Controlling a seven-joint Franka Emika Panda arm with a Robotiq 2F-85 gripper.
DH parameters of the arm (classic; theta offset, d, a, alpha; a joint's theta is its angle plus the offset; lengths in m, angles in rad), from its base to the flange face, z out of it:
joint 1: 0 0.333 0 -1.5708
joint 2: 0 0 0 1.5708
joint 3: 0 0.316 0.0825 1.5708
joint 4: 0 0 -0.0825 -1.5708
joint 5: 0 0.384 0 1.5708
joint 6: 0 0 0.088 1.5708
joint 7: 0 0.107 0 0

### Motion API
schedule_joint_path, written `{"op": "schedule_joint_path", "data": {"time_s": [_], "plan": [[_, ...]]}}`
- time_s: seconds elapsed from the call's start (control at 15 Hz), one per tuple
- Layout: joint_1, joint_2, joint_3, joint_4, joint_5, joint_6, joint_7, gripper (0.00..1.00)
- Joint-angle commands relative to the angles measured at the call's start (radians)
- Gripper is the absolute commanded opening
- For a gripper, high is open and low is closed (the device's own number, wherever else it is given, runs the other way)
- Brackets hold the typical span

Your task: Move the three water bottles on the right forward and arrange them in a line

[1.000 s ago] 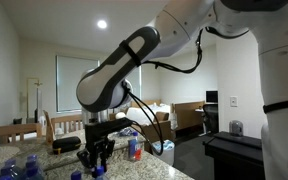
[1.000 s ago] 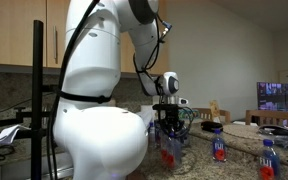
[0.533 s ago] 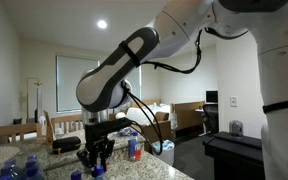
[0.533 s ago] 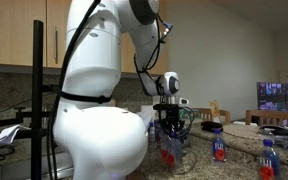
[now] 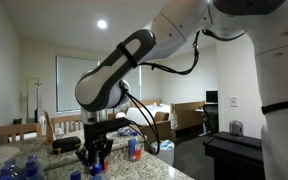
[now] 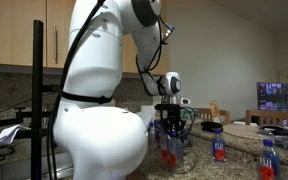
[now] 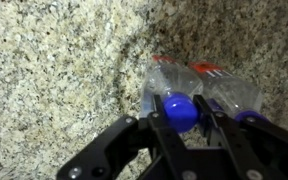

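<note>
In the wrist view my gripper (image 7: pixel 181 125) has its two black fingers closed on the blue cap of a clear water bottle (image 7: pixel 174 85) with a red-and-blue label, standing on the speckled granite counter (image 7: pixel 44 60). A second identical bottle (image 7: pixel 229 92) stands right beside it, touching or nearly touching. In both exterior views the gripper (image 5: pixel 94 155) (image 6: pixel 169 140) points straight down over the held bottle (image 6: pixel 169 152). Two more water bottles (image 6: pixel 220 148) (image 6: pixel 268 160) stand apart further along the counter. Another labelled bottle (image 5: pixel 135 148) stands behind the gripper.
Several darker blue bottles (image 5: pixel 9 168) cluster at the counter's near corner. A chair back (image 5: pixel 69 126) and boxes (image 5: pixel 162 116) stand beyond the counter. The robot's white base (image 6: pixel 94 120) fills one side. A lit screen (image 6: pixel 275 96) is in the background.
The arm has shifted very slightly sideways; the gripper stays down over the same bottle cap. The other bottles have not moved.
</note>
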Motion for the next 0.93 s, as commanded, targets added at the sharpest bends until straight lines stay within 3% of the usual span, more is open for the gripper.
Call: {"op": "schedule_joint_path", "data": {"time_s": [0.0,0.87], "plan": [[-0.001,0.017,-0.006,0.015,0.027,-0.004,-0.043,0.12],[-0.001,0.016,-0.006,0.007,0.038,0.007,-0.042,0.12]]}}
